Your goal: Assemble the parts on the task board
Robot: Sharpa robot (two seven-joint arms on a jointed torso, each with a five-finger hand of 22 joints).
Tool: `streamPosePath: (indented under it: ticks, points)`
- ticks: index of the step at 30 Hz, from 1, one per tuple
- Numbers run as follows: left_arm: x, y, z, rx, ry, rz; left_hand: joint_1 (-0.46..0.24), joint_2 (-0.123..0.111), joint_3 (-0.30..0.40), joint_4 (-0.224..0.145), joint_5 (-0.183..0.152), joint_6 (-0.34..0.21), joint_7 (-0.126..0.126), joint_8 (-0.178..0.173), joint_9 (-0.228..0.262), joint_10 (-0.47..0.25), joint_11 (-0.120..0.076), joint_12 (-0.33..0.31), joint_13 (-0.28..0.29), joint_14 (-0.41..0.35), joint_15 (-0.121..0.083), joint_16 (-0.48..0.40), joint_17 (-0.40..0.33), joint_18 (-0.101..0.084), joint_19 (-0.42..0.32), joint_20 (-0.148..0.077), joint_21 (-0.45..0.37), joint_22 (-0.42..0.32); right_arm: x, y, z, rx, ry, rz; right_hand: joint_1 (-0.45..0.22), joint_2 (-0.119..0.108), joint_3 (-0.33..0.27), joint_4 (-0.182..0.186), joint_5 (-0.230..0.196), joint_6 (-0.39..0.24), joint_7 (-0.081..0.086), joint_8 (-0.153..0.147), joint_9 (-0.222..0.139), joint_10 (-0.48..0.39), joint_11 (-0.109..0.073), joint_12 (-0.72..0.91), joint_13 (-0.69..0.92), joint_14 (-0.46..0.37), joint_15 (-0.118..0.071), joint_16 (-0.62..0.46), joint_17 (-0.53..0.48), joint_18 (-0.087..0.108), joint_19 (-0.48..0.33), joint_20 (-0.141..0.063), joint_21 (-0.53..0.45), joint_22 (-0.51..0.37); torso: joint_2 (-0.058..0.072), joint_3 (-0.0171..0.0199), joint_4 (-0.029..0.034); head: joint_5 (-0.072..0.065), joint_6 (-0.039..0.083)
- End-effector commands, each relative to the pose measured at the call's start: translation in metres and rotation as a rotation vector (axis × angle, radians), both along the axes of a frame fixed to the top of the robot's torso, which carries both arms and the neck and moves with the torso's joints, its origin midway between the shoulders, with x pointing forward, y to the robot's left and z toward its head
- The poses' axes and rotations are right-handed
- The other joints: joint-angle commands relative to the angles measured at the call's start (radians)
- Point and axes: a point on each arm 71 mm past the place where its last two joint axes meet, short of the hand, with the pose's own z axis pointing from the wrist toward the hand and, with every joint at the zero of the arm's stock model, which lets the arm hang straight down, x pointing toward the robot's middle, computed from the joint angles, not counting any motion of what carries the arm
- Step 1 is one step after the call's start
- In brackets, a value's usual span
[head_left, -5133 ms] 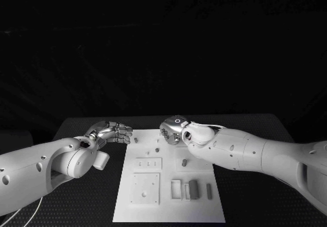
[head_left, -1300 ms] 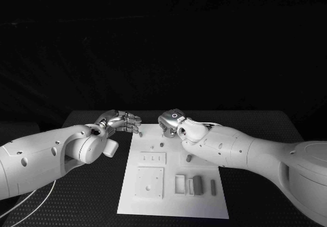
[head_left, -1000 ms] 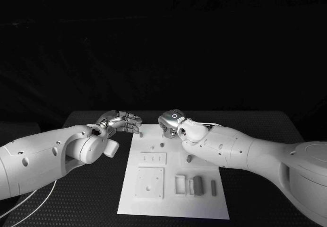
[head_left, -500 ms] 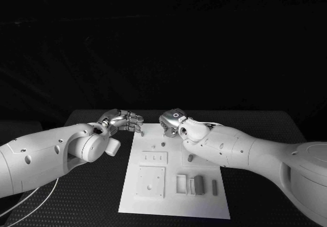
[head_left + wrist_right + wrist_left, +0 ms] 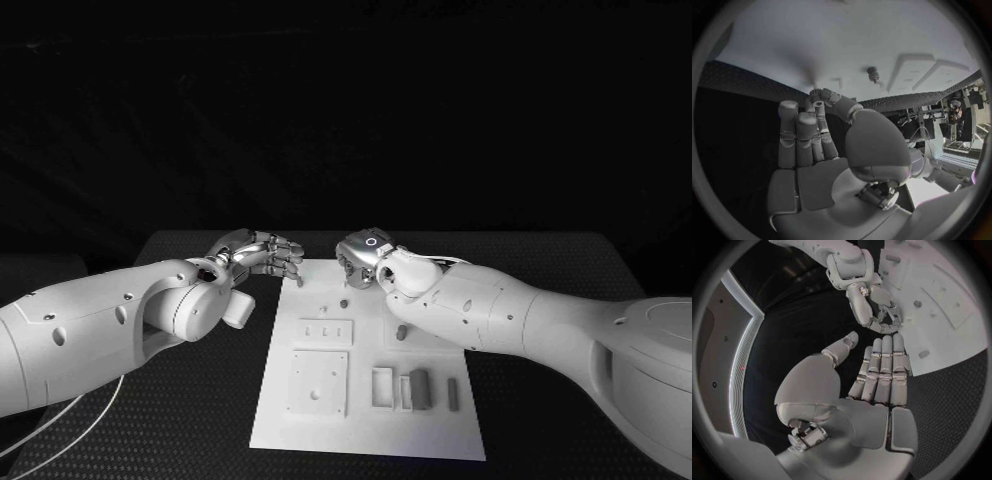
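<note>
Both hands hover at the task board's (image 5: 368,400) far edge, holding nothing: left hand (image 5: 260,256) fingers extended, right hand (image 5: 361,262) loosely curled; the parts lie nearer the robot.

Black table (image 5: 577,270) with the white task board (image 5: 368,425) flat at its middle.

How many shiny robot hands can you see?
2. The left hand is at the far left corner of the task board. The right hand is over the board's far end, just beside the left one. None seem hidden.
</note>
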Motion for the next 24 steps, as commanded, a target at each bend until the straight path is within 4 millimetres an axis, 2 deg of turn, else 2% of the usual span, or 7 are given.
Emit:
streamPosePath:
  ticks: [1,8,14,24]
  points:
    - [-0.0003,-0.0029,0.0018,-0.005,-0.007,-0.019,-0.012,0.000,-0.002,0.003,-0.002,0.002,0.001,-0.003,-0.001,0.004,0.004,-0.003,0.002,0.003,0.004,-0.007,0.001,0.018,-0.008,0.001,-0.007,0.002,-0.0001,0.0015,-0.0027,-0.001,0.037,0.006,-0.003,-0.016,0.006,-0.001,0.003,-0.013,0.004,-0.008,-0.002,0.027,-0.002,-0.009,0.017,-0.005,0.010,-0.005,-0.005,0.061,-0.009,0.000,-0.007,0.017,0.000,0.0002,0.0007,0.000,-0.002]
    - [-0.0004,-0.0030,0.0017,-0.005,-0.005,-0.021,-0.012,-0.001,-0.002,0.003,-0.002,0.001,0.001,-0.004,-0.002,0.004,0.004,-0.004,0.002,0.003,0.004,-0.008,0.002,0.018,-0.008,0.002,-0.007,0.002,-0.0007,0.0019,-0.0006,0.028,0.021,0.010,-0.009,-0.030,0.007,0.001,0.003,-0.054,0.022,-0.035,-0.014,-0.020,0.019,-0.037,0.001,-0.009,0.031,-0.001,-0.013,0.061,-0.014,0.000,-0.012,0.017,0.000,0.0000,0.0003,0.003,-0.003]
    - [-0.0003,-0.0029,0.0018,-0.005,-0.005,-0.021,-0.012,0.000,-0.002,0.003,-0.002,0.001,0.002,-0.004,-0.002,0.004,0.005,-0.005,0.002,0.003,0.004,-0.008,0.003,0.018,-0.008,0.002,-0.007,0.002,0.0003,-0.0008,-0.0011,0.027,0.027,0.003,-0.013,-0.037,0.006,0.002,0.002,-0.062,0.026,-0.040,-0.017,-0.032,0.023,-0.037,-0.004,-0.014,0.035,0.000,-0.016,0.061,-0.017,0.000,-0.015,0.017,0.000,-0.0005,0.0000,0.002,-0.003]
    - [0.0002,-0.0023,0.0017,-0.004,-0.005,-0.019,-0.012,0.000,-0.002,0.003,-0.002,0.001,0.002,-0.004,-0.003,0.004,0.005,-0.005,0.003,0.002,0.004,-0.009,0.004,0.018,-0.009,0.002,-0.008,0.003,0.0003,-0.0019,-0.0008,0.032,0.023,0.000,-0.013,-0.037,0.007,0.003,0.002,-0.063,0.027,-0.040,-0.017,-0.034,0.024,-0.037,-0.005,-0.015,0.036,0.001,-0.016,0.061,-0.017,0.000,-0.016,0.017,0.000,-0.0003,-0.0001,0.002,-0.003]
